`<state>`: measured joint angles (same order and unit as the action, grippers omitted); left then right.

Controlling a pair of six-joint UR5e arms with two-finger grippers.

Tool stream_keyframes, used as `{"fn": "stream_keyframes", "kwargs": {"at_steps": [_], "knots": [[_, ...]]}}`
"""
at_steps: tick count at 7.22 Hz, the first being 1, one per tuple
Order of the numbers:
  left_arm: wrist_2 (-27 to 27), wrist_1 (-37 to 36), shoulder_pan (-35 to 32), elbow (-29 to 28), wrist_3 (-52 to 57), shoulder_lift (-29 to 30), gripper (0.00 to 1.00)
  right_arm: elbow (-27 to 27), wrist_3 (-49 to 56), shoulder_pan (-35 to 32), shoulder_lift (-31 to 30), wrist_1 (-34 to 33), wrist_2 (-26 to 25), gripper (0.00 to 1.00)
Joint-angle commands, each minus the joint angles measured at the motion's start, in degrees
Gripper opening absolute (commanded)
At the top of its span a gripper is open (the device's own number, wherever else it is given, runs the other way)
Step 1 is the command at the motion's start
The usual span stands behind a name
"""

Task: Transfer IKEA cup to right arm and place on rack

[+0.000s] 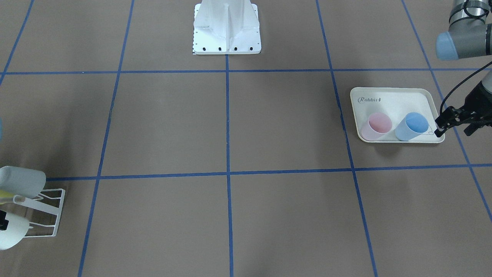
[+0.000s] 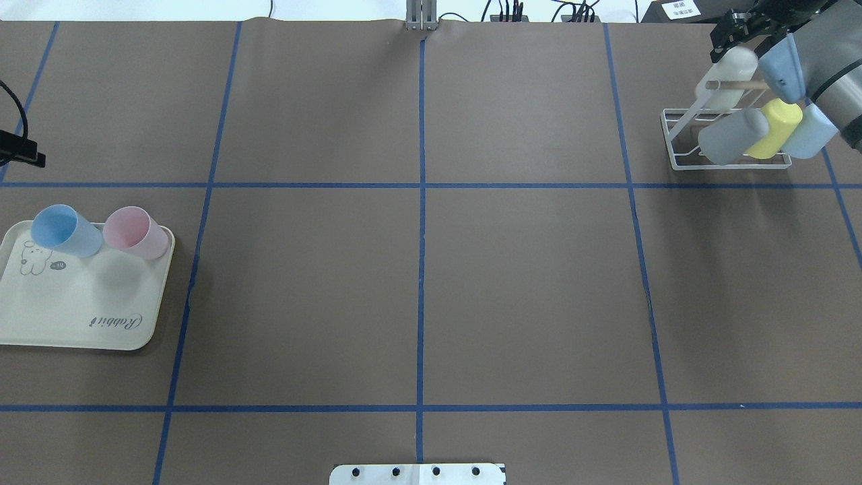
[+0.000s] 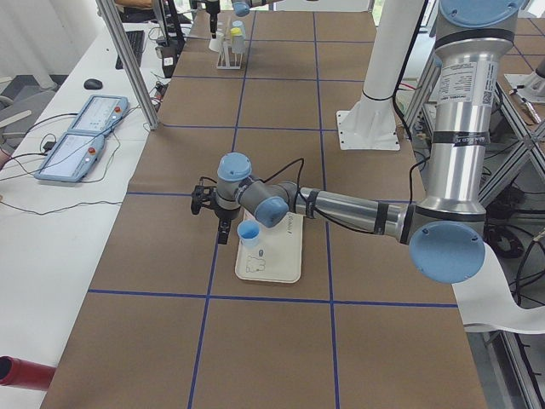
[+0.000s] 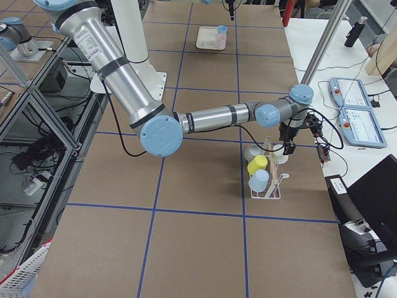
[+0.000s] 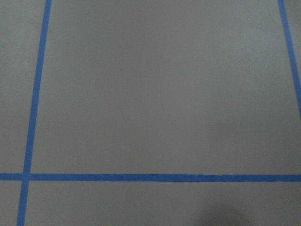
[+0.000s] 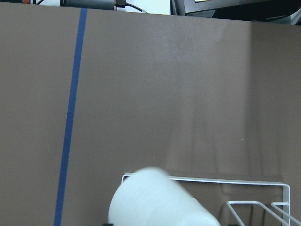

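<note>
At the rack [image 2: 668,138] | white cup [image 2: 727,79] just beside right tool [image 2: 735,40], grip: cannot tell | left tool [image 1: 453,125] spread, empty

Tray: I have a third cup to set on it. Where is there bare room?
Bare: the tray from the two cups to the Rabbit lettering. Crowded: the edge away from the robot, where the blue cup and pink cup stand side by side and the open left pincer hangs by the blue one.
</note>
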<state>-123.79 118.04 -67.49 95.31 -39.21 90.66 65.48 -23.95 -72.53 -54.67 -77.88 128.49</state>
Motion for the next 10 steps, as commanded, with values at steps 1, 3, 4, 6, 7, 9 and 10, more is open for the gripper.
{"fn": "stream_keyframes", "kwargs": {"at_steps": [1,3,4,6,7,9,10], "knots": [[-0.23,0.00,3.92,-1.87,0.10,-1.10,1.00,0.08,0.05,0.37,0.00,0.01,0.00,0.98],[-1.71,-0.17,5.17,-2.06,0.01,-1.18,0.93,0.26,0.05,0.37,0.79,0.01,0.00,0.98],[-2.33,-0.17,5.17,-2.84,0.01,-1.18,0.63,0.61,-0.30,-0.24,2.09,0.01,0.00,0.98],[-2.42,-0.09,6.91,-2.94,-0.16,-1.18,0.00,3.23,-0.30,-3.57,3.25,-0.25,3.14,0.98],[-2.77,-0.09,7.36,-2.76,-0.25,-1.18,0.00,6.99,-0.56,-5.15,1.77,-0.86,6.56,0.98],[-7.93,-0.17,6.58,-0.06,-0.25,-2.14,0.00,19.54,-6.15,-5.52,-6.13,-0.69,7.56,0.98],[-9.53,-0.44,3.36,4.66,-0.25,-4.50,0.00,23.34,-12.46,-4.21,-7.20,-0.60,7.82,0.98]]}}
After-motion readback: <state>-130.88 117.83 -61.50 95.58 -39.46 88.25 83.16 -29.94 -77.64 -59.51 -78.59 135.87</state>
